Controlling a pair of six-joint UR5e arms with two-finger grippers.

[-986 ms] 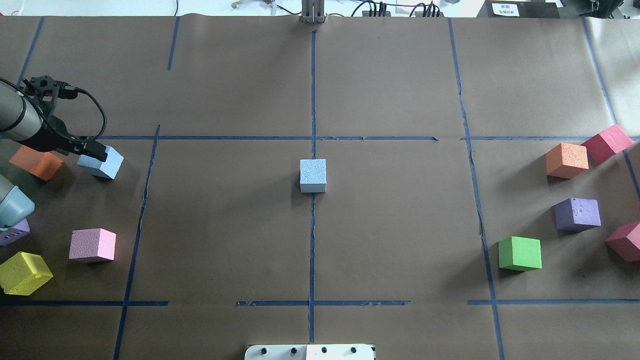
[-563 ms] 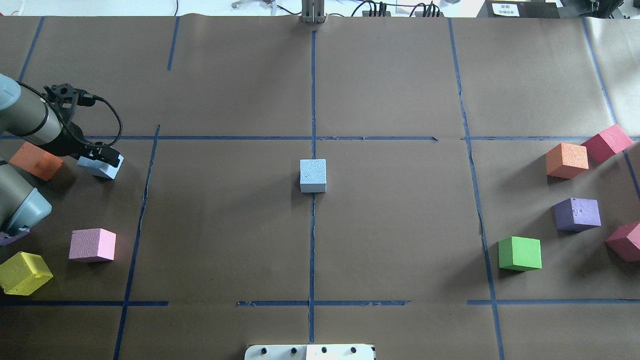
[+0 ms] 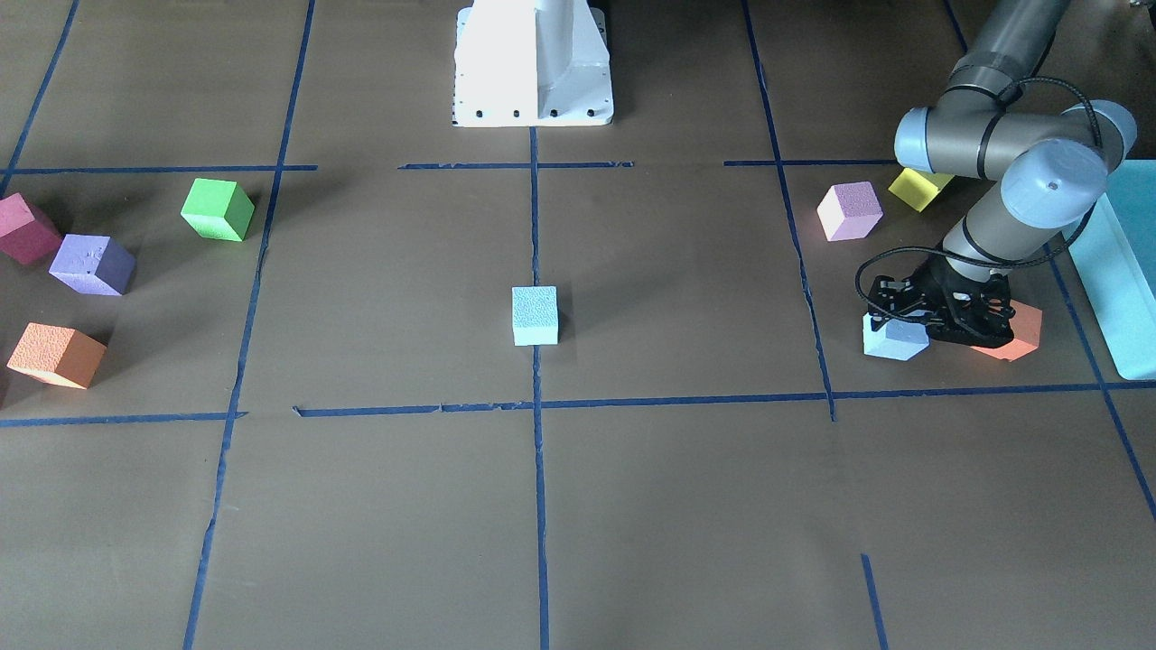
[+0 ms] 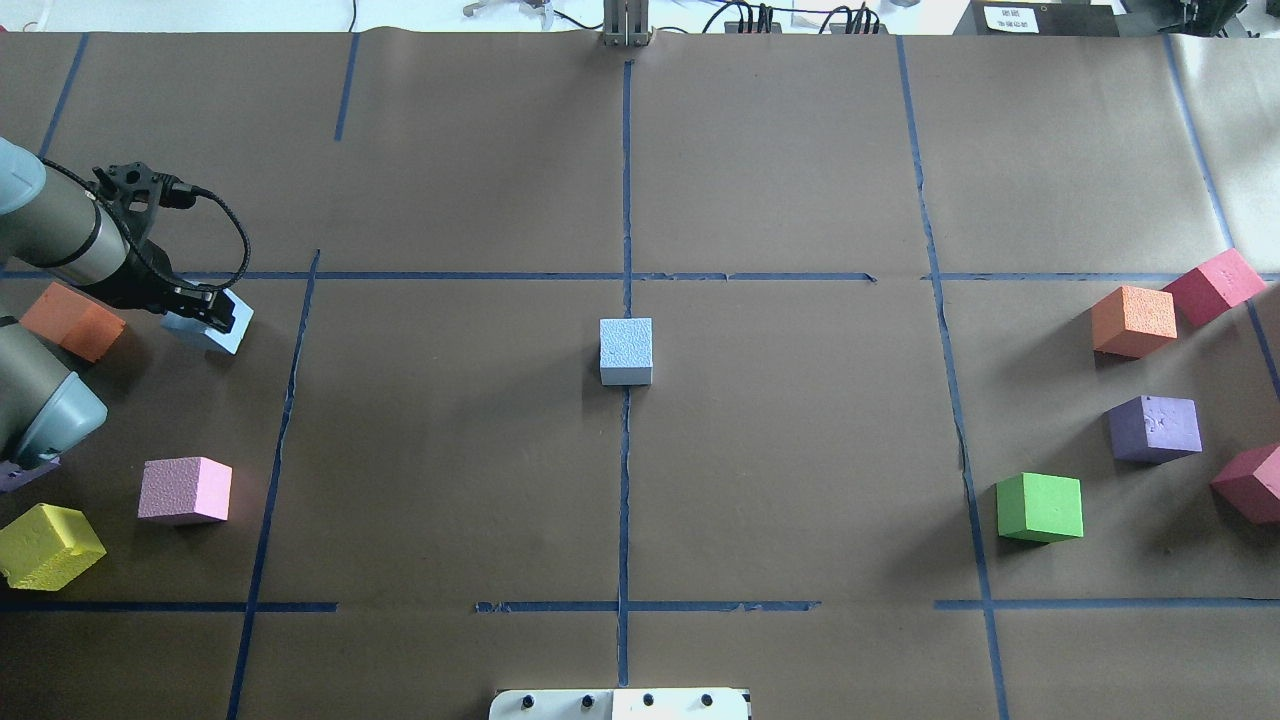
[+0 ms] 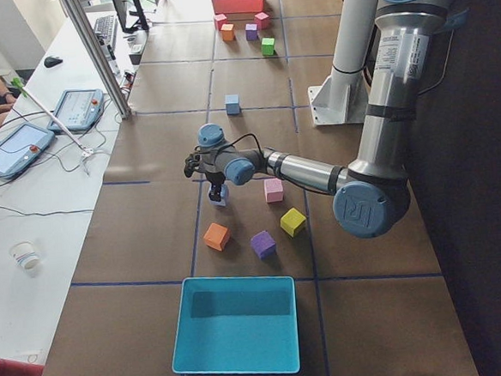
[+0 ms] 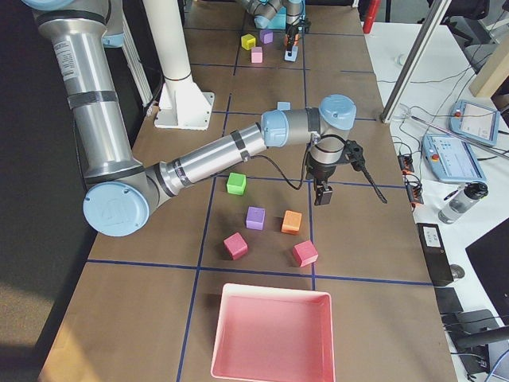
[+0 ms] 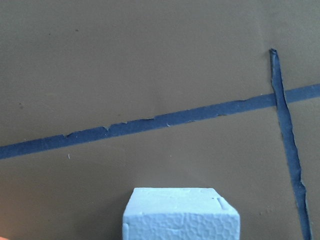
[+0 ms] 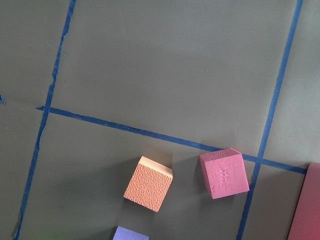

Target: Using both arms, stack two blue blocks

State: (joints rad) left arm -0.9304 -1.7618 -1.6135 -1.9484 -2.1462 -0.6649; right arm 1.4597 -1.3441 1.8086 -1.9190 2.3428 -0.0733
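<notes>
The rough, cyan-tinted blue block (image 4: 626, 350) sits at the table's centre on the blue tape cross; it also shows in the front view (image 3: 535, 316). The smoother blue block (image 4: 222, 335) is at the far left, under my left gripper (image 4: 215, 312). The fingers close around it at table level. It shows in the front view (image 3: 894, 339) and fills the bottom centre of the left wrist view (image 7: 180, 215). My right gripper (image 6: 322, 193) shows only in the right side view, hanging above the table by the right-hand cubes. I cannot tell whether it is open or shut.
An orange cube (image 4: 70, 320) lies just left of the held block. A pink cube (image 4: 185, 490) and a yellow cube (image 4: 48, 545) are nearer the robot. Several cubes, among them orange (image 4: 1133, 320), purple (image 4: 1155, 428) and green (image 4: 1040, 507), lie at the right. A teal box (image 5: 235, 335) stands at the left end.
My left gripper came down over the smoother blue block. The block has shifted slightly to the right with the gripper.
</notes>
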